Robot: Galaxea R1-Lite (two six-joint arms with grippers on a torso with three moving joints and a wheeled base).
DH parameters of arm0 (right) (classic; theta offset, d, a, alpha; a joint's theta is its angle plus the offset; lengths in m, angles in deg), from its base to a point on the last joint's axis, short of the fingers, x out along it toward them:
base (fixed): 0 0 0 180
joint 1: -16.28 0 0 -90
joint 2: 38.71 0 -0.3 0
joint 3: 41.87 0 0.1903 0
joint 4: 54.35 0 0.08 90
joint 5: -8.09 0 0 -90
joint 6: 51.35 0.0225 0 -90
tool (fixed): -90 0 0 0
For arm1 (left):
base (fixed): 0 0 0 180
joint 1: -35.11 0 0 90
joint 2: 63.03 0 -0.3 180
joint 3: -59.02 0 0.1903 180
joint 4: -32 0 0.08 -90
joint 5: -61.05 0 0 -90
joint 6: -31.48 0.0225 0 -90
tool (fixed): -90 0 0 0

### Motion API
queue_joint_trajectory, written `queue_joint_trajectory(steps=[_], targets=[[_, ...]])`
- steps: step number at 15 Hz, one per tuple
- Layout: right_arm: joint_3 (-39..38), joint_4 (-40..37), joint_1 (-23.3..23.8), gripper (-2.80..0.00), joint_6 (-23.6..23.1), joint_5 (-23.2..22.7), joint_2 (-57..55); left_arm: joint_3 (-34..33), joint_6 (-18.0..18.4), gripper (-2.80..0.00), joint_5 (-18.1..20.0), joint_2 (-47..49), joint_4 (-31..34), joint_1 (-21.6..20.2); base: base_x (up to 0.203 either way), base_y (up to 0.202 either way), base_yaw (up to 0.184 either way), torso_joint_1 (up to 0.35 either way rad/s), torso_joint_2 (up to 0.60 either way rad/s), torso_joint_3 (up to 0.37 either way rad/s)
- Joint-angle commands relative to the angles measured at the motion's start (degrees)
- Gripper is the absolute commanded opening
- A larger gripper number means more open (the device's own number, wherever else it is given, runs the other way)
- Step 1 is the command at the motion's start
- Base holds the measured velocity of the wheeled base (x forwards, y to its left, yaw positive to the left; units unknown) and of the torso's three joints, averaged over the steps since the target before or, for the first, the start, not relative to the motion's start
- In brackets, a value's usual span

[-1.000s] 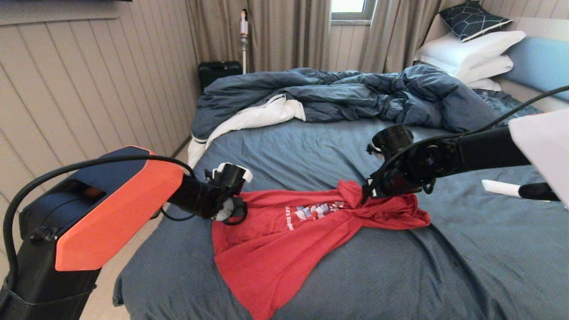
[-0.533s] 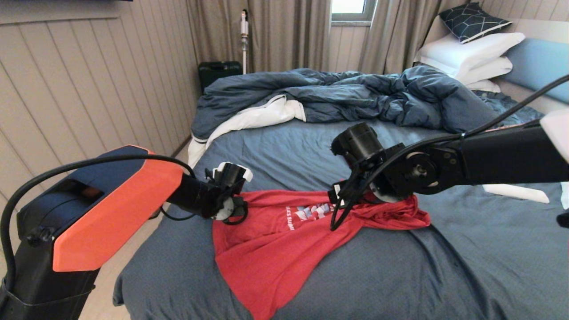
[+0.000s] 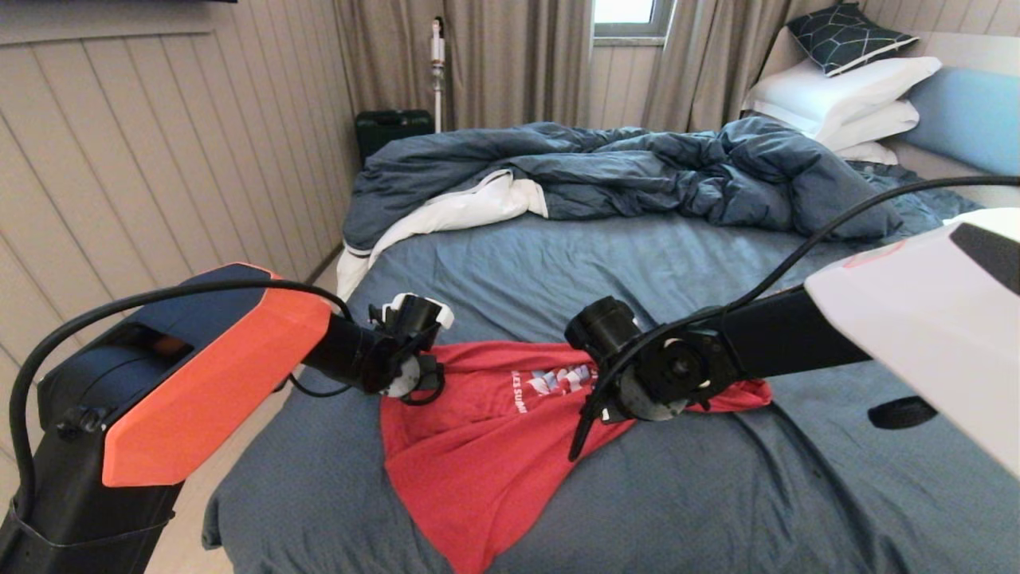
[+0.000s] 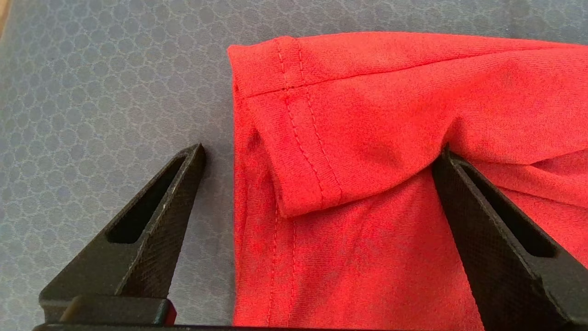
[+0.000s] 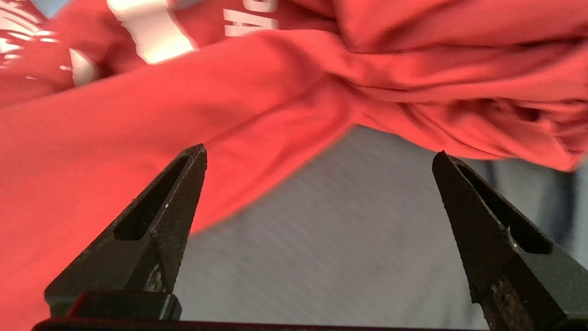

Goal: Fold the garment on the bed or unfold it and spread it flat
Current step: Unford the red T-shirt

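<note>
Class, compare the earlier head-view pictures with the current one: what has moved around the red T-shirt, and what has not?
The right claw swung leftward and toward the robot across the red T-shirt, now open over its near edge. The left claw stayed open at the sleeve; the shirt stayed bunched on the bed.

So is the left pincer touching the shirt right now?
Touching. In the left wrist view one finger of the open left pincer presses into the shirt; the other rests on the sheet.

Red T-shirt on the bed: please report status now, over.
Left gripper open, straddling a sleeve hem. Right gripper open at the shirt's edge, holding nothing. Red T-shirt crumpled on the bed, not flat. Nothing in the way.
</note>
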Motion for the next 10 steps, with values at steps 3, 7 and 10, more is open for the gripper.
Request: queue_joint_trajectory(steps=[3, 7, 10], targets=[[3.3, 2.0, 0.2, 0.0, -0.1, 0.4, -4.6, 0.0, -0.2, 0.0, -0.2, 0.4, 0.0, 0.0, 0.0, 0.0, 0.0, 0.0, 0.0, 0.0], [2.3, 2.1, 2.3, 0.0, 0.2, 0.3, -5.7, 0.7, -0.2, 0.0, -0.2, 1.5, 0.0, 0.0, 0.0, 0.0, 0.0, 0.0, 0.0, 0.0], [-2.3, 2.1, 3.3, 0.0, 0.2, -0.7, -3.1, 0.9, -0.1, 0.0, -0.3, 1.5, 0.0, 0.0, 0.0, 0.0, 0.0, 0.0, 0.0, 0.0]])
